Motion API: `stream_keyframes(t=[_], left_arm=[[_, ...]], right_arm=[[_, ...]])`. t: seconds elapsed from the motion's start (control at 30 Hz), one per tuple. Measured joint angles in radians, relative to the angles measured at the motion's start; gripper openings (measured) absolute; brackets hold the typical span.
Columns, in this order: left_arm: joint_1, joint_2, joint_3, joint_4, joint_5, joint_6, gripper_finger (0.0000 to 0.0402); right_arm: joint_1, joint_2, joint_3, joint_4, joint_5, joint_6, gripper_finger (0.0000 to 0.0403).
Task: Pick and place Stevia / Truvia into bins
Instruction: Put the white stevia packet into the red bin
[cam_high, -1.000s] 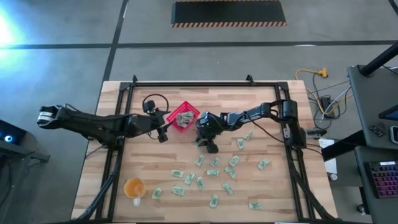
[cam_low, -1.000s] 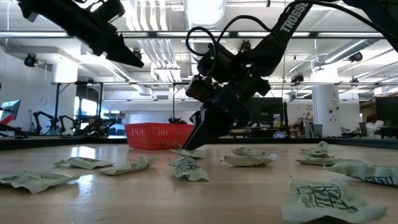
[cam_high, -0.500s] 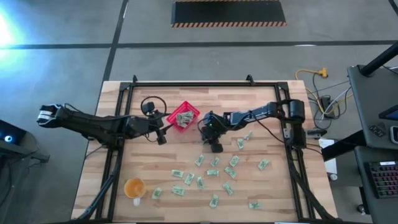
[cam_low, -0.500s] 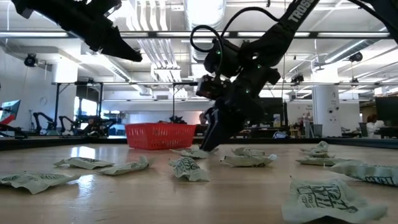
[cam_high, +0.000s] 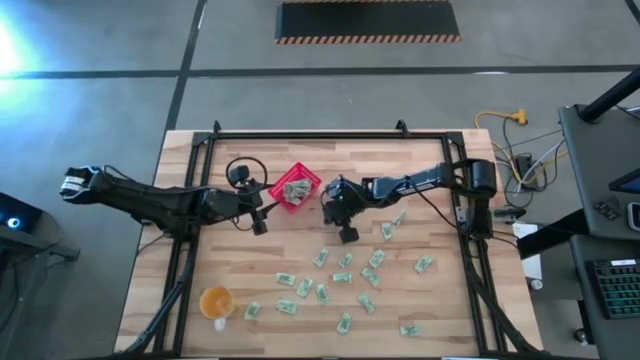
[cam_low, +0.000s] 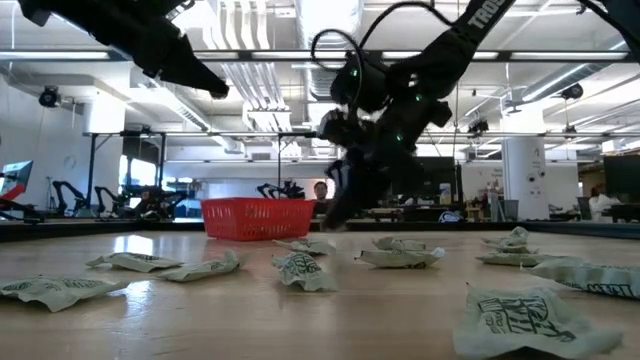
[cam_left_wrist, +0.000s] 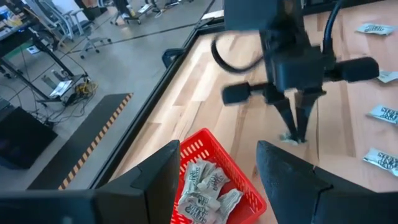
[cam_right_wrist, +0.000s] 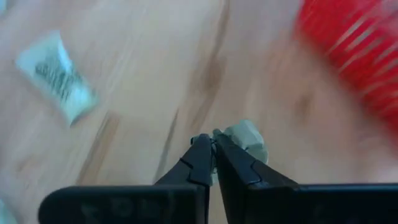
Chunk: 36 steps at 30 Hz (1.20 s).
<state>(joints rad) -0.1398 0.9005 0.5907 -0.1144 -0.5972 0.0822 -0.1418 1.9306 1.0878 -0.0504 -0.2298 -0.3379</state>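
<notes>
Pale green and white Stevia packets (cam_high: 345, 275) lie scattered over the wooden table's middle and near part. The red basket (cam_high: 295, 187) stands at the far middle with several packets (cam_left_wrist: 205, 190) inside. Just right of it, my right gripper (cam_high: 348, 235) slants down, shut on one small crumpled packet (cam_right_wrist: 245, 140). It shows blurred in the low view (cam_low: 338, 212). My left gripper (cam_high: 262, 218) hangs open left of the basket, above the table, with nothing between its fingers (cam_left_wrist: 286, 174). My right gripper pinches a crumpled packet by its edge (cam_right_wrist: 231, 138) between its two fingertips, and most of the packet sticks out beyond them. The fingers (cam_left_wrist: 297, 124) come from above, slanting down. Whether the packet is clear of the table I cannot tell.
An orange cup (cam_high: 216, 300) stands at the near left with a white bit beside it. Black frame rails (cam_high: 300, 133) run along the table's far, left and right edges. Bare wood lies at the far right and around the basket.
My right gripper has shut its fingers at the table beside the basket and has risen a little, tipping less steeply. The left arm has kept still.
</notes>
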Motion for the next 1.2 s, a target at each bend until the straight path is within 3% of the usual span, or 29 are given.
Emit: stream_keyframes(t=[0.23, 0.47, 0.7, 0.9, 1.2], left_arm=[[0.000, 0.000, -0.004, -0.001, 0.002, -0.001, 0.0195], [-0.002, 0.000, -0.004, -0.009, 0.055, -0.024, 0.0195], [-0.006, 0.000, -0.005, -0.008, 0.067, -0.026, 0.0195], [-0.006, 0.002, -0.004, -0.008, 0.069, -0.051, 0.0195], [-0.006, 0.001, -0.006, -0.005, 0.072, -0.053, 0.0195]], right_arm=[[-0.006, -0.046, 0.002, 0.238, 0.105, -0.073, 0.0009], [-0.065, -0.042, 0.003, 0.435, 0.121, -0.098, 0.0009], [-0.143, -0.041, 0.003, 0.498, 0.032, 0.004, 0.0009], [-0.185, -0.038, 0.013, 0.502, 0.022, 0.120, 0.0009], [-0.193, 0.097, 0.135, 0.477, 0.020, 0.207, 0.0009]])
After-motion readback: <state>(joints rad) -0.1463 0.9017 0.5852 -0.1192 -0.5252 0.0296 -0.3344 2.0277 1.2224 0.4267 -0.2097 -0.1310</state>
